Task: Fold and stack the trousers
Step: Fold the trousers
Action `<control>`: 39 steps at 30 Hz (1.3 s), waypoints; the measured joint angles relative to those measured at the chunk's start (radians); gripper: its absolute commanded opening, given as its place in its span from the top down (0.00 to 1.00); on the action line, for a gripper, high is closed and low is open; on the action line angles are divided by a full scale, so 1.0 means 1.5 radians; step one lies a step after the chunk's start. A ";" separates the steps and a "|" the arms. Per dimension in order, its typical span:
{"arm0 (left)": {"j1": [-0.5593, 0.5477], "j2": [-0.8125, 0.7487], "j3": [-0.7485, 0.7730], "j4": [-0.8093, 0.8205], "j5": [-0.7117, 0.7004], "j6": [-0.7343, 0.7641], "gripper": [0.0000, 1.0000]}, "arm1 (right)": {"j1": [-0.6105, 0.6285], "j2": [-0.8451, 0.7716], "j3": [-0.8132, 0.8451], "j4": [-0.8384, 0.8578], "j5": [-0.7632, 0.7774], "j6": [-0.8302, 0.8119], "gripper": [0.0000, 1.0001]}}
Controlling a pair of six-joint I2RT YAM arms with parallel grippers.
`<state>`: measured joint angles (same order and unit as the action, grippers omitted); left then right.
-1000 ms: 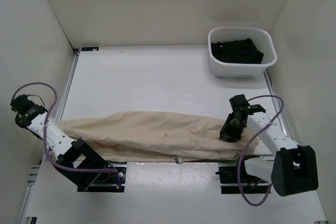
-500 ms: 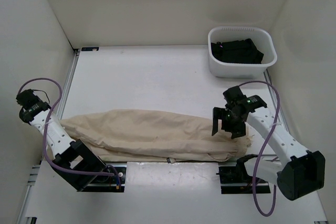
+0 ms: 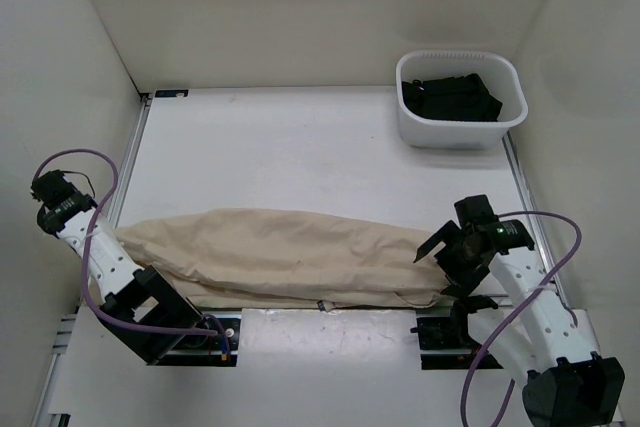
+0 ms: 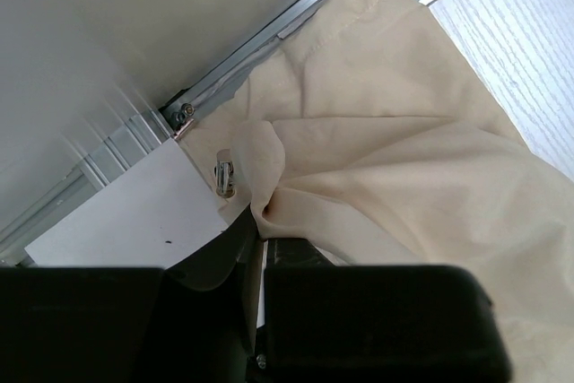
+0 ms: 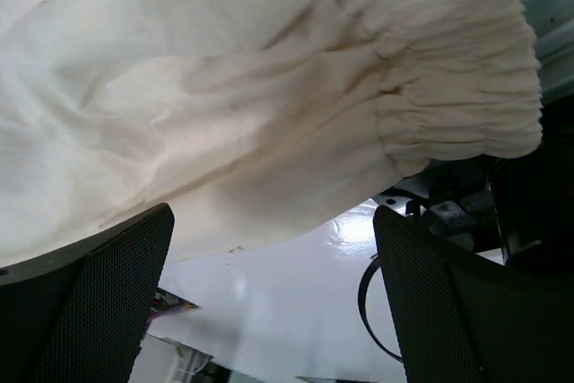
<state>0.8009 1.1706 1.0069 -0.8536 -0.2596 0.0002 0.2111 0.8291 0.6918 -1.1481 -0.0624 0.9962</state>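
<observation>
The beige trousers (image 3: 290, 252) lie stretched left to right along the near side of the table. My left gripper (image 4: 260, 230) is shut on a bunched fold of the trousers (image 4: 404, 159) at their left end, beside the table's side rail; in the top view the left arm hides its fingers. My right gripper (image 3: 442, 269) hangs open just above the right end. Its two mesh-faced fingers (image 5: 99, 284) stand wide apart with nothing between them, and the gathered waistband (image 5: 457, 87) lies loose below.
A white basket (image 3: 510, 122) holding black garments (image 3: 450, 97) stands at the back right. White walls close in on three sides. A metal rail (image 4: 296, 15) runs along the left table edge, and the arm bases (image 3: 445, 332) sit at the near edge.
My right gripper opened, let go of the trousers' right end, lifted, then drew back toward its base. The trousers now lie flatter. The left gripper keeps its hold.
</observation>
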 measured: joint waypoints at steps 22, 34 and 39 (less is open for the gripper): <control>-0.027 0.091 0.113 -0.022 0.010 0.000 0.86 | -0.140 0.214 0.093 0.026 0.040 -0.061 1.00; -0.119 0.049 0.198 0.065 0.067 -0.001 0.86 | -0.148 0.238 0.358 0.039 0.120 -0.182 1.00; -0.094 -0.073 -0.130 0.100 0.023 0.000 0.86 | -0.160 0.205 0.206 0.024 0.138 -0.184 1.00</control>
<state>0.6594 1.0615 0.8112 -0.7036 -0.2256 0.0002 -0.0288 1.1374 1.0004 -1.1126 0.1444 0.7200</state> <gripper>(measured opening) 0.149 0.002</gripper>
